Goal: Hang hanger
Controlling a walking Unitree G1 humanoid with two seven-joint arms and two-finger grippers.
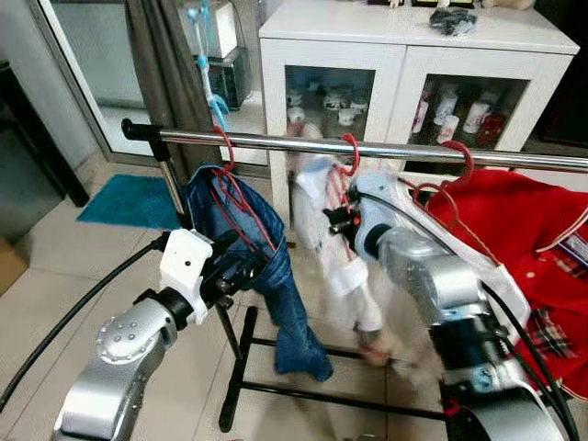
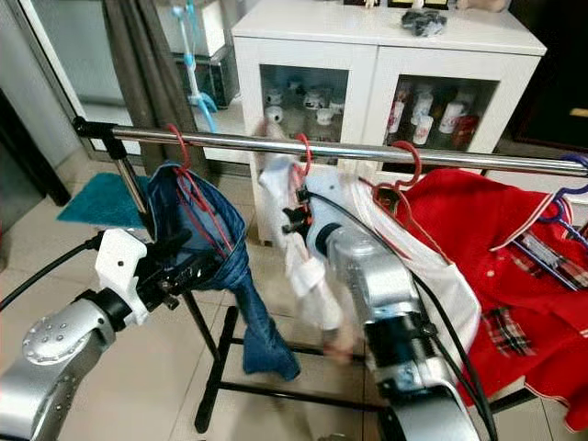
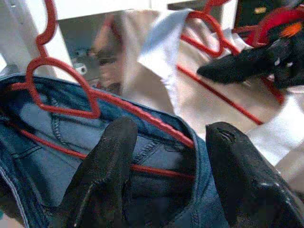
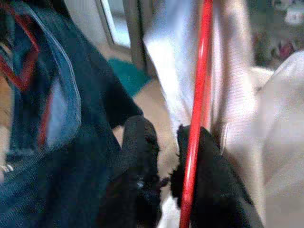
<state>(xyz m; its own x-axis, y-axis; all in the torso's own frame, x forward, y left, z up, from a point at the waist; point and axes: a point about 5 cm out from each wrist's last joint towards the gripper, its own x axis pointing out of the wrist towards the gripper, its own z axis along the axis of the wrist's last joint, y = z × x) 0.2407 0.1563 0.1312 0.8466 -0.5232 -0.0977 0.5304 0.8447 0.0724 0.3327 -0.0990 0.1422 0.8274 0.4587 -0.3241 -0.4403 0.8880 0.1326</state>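
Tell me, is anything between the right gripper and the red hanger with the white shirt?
Nothing visible is. The right gripper is already at the red hanger: its wire lies against one finger. The hook is already over the rail, beside the jeans.

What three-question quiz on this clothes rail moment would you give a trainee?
1. True or false: the jeans already hang from the rail on a red hanger.
2. Which garment is the right gripper at: A) the red jacket, B) the white garment, C) the jeans?
3. Fill in: the left gripper has its fingers spread at the ____ of the jeans.

Key: 1. true. 2. B; the right wrist view shows a red hanger bar across one of its fingers. 3. waistband.
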